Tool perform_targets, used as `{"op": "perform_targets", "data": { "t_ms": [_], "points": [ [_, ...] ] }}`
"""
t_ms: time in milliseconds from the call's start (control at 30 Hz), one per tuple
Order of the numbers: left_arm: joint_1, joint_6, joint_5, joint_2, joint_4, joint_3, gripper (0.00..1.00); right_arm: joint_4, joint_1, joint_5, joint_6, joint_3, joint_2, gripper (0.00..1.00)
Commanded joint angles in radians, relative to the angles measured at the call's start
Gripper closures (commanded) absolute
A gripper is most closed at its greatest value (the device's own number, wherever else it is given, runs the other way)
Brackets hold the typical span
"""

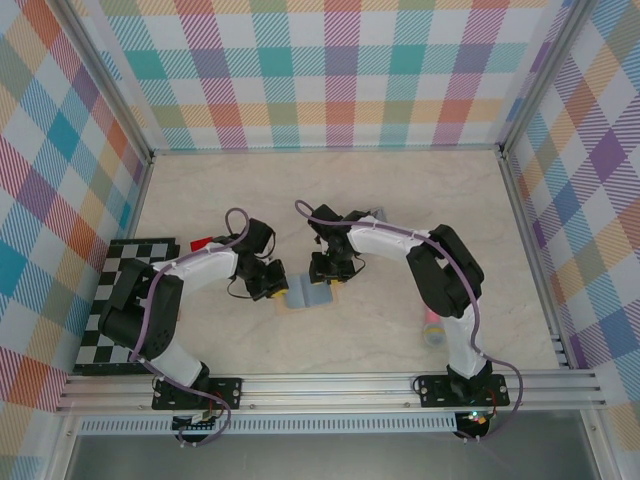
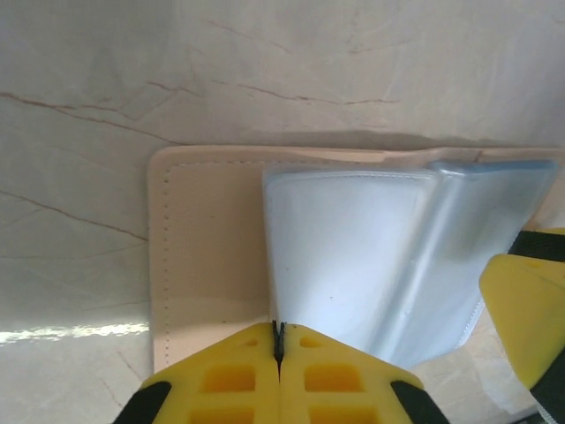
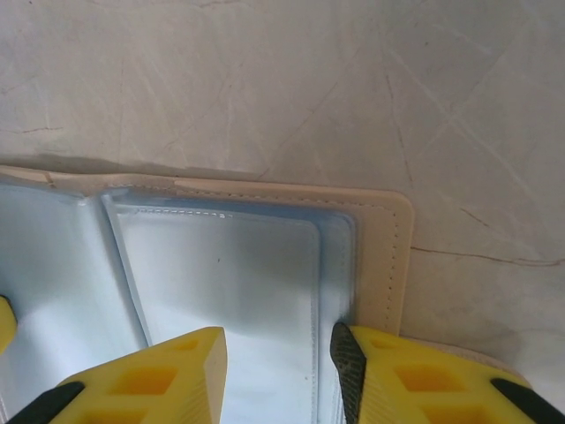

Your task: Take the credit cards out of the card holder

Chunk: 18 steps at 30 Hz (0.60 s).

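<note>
Tan card holder (image 2: 203, 265) open, left gripper (image 2: 278, 340) shut at its edge — right gripper (image 3: 278, 353) part-open over blue lining (image 3: 221, 274)

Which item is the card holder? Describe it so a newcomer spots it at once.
Start from the pale marble-look table and go to its middle, where both arms' jaws converge. The card holder lies open there: tan stitched cover, light blue-grey lining, unlike the black-and-white checkered board at the left edge.
</note>
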State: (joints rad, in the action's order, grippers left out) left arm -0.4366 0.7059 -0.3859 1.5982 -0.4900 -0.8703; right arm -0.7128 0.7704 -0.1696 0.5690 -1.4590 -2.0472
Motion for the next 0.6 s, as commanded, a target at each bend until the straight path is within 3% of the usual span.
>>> {"op": "perform_targets", "data": {
  "t_ms": [0,367,567],
  "points": [
    [-0.014,-0.007,-0.056,0.011,0.039,-0.025,1.00,-0.030,0.006,-0.016,0.013,-0.007,-0.038,0.62],
    [-0.037,-0.003,-0.089,0.058,0.087,-0.048,1.00,-0.013,0.006,-0.042,0.032,0.014,-0.042,0.64],
    [-0.035,-0.078,-0.049,0.073,-0.011,-0.131,1.00,0.030,0.003,-0.045,0.053,0.041,0.020,0.64]
  ]
}}
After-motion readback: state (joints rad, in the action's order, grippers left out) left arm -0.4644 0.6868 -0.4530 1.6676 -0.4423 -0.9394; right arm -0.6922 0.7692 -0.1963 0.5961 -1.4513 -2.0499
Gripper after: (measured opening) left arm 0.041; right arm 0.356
